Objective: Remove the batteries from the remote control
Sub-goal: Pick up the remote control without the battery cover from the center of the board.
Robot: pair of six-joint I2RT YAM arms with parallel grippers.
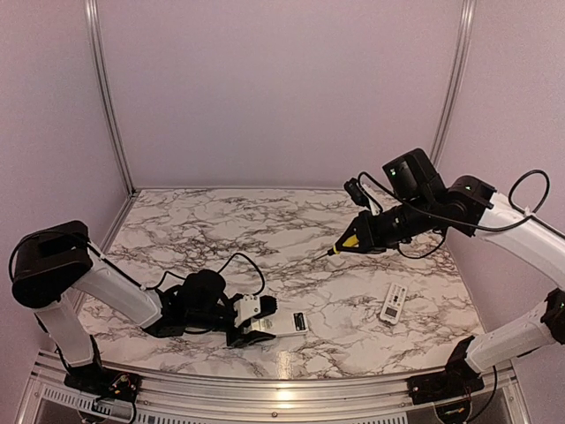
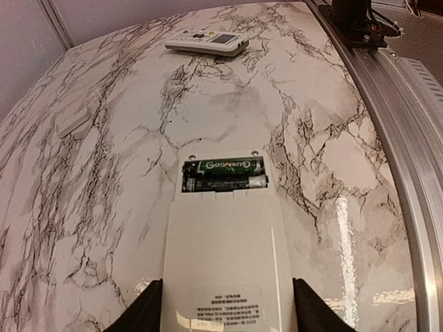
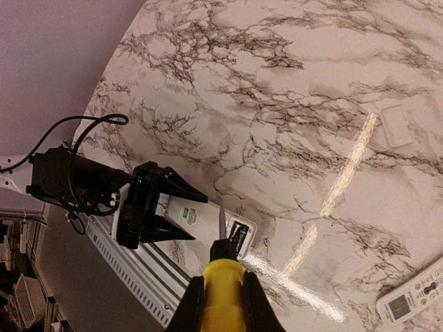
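Two batteries (image 2: 223, 174) are sitting side by side in the open compartment of the face-down remote (image 2: 221, 242). The left gripper (image 2: 227, 308) is clasping this remote by its sides. One battery is showing green lettering, roughly "Goowend"; the remote's back print is too small to read. A second remote (image 2: 208, 41) and one cover plate (image 2: 73, 122) are lying apart. The right gripper (image 3: 223, 308) is clamping one yellow-handled screwdriver (image 3: 221, 277).

Glossy marble-patterned table (image 2: 104, 173), matt plastic remote (image 2: 221, 256)
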